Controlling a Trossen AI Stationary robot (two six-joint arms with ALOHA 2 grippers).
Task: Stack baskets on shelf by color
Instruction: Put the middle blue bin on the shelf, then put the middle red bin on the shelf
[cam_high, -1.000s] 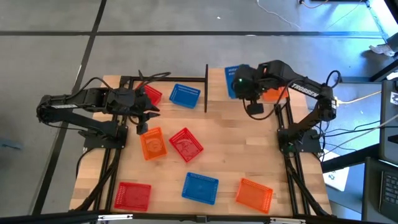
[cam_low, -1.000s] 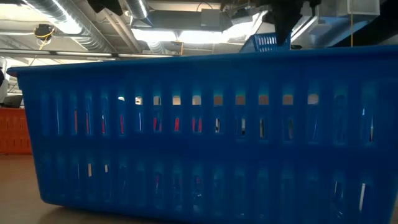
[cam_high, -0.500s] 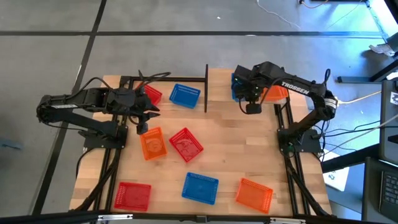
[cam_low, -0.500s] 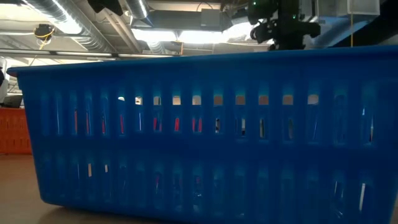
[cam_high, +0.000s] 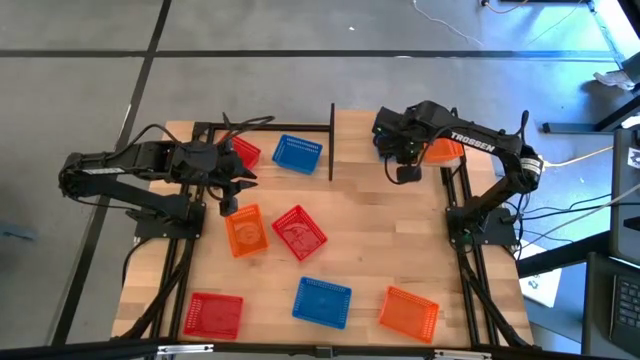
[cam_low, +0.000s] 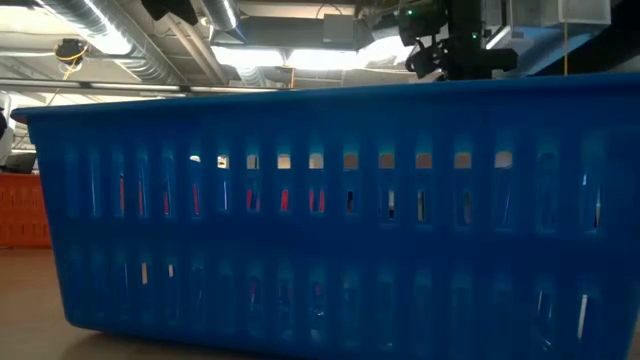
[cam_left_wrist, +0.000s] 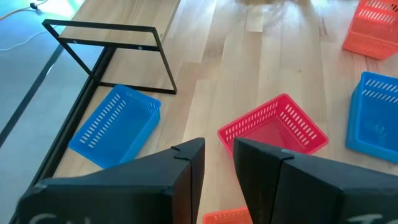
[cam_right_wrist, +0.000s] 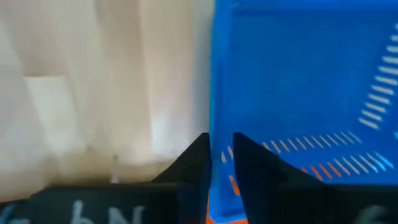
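My right gripper (cam_high: 386, 140) (cam_right_wrist: 221, 149) has opened a little around the wall of a blue basket (cam_right_wrist: 298, 81) near the table's far right corner, beside an orange basket (cam_high: 442, 150). My left gripper (cam_high: 237, 190) (cam_left_wrist: 217, 155) hovers open and holds nothing, over the table's left side. A red basket (cam_high: 245, 152) and a blue basket (cam_high: 297, 153) sit to the left of the shelf. On the tabletop lie an orange basket (cam_high: 247, 230), a red one (cam_high: 299, 232), another red (cam_high: 212, 314), a blue one (cam_high: 322, 301) and an orange one (cam_high: 408, 311). My right gripper is slightly open astride the blue basket's side wall at its rim (cam_right_wrist: 215, 140), one finger (cam_right_wrist: 252, 165) inside the basket and the other (cam_right_wrist: 194, 158) outside. The fingers come from above, pointing down. Whether the basket's bottom rests on anything does not show.
The shelf's black posts (cam_high: 331, 140) stand at its left end. In the low view the near blue basket (cam_low: 320, 220) fills almost the whole picture. Bare wood (cam_high: 380, 230) lies at the table's middle right. Cables run past the table's right edge.
My right gripper has come down with the blue basket and shifted slightly toward the table's left; in the low view the basket has sunk out of sight behind the near basket's rim.
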